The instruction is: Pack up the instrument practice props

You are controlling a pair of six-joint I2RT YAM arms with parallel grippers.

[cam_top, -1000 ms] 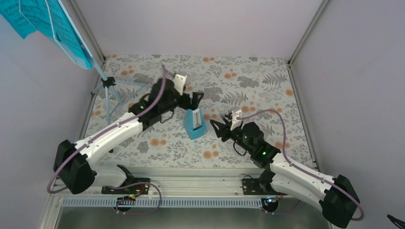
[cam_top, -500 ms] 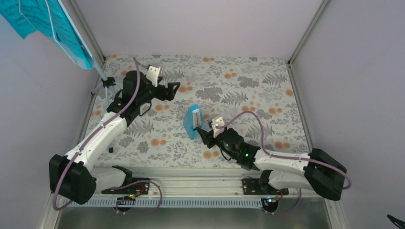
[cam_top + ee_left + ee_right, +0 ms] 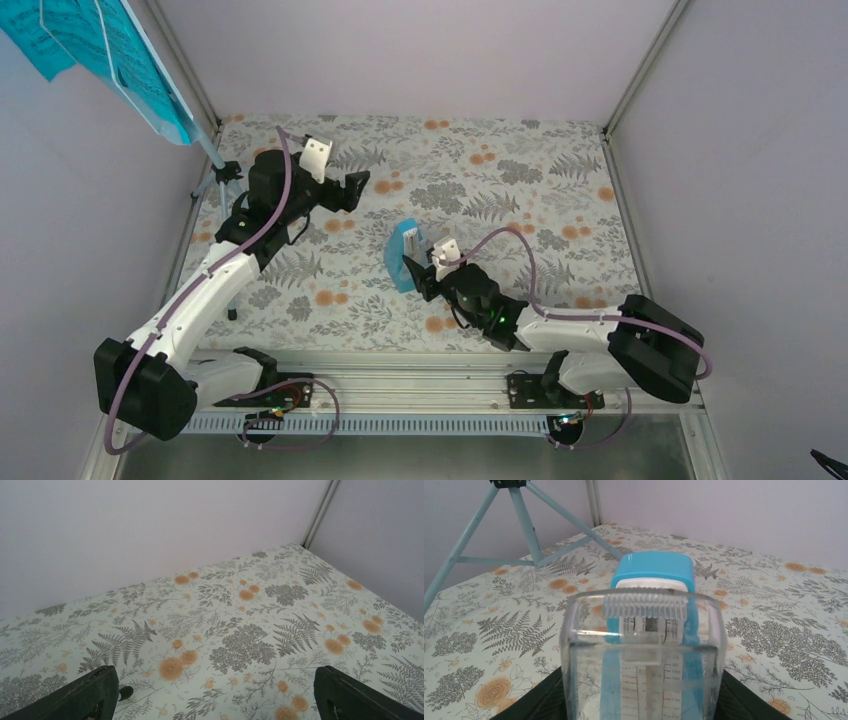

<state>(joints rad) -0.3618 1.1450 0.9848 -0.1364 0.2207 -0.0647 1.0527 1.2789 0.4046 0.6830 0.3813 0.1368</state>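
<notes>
- The right gripper is set low at the near side of the metronome. In the right wrist view its dark fingers are seen close on either side of the clear front cover, with the blue body behind.
- The jaws are part-way apart and closed on the metronome's clear cover.
- The metronome is found near the middle of the floral tabletop. Its base appears to rest on the cloth, so it is judged not yet lifted.
- The left gripper is held above the far-left part of the table with its jaws spread wide. Nothing is seen between the fingers in the left wrist view, only patterned cloth and the back wall.
- The music stand is left upright in the far-left corner with its tripod legs spread.
- The turquoise sheet-music pages are carried on its desk, high at the upper left of the overhead view.
- No box, bag or case is seen in any view, so nothing can be counted as packed.
- The task is judged to be at an early stage, with the clear cover being brought to the metronome. The pages are yet to be removed, and the stand is yet to be folded and stowed.
</notes>
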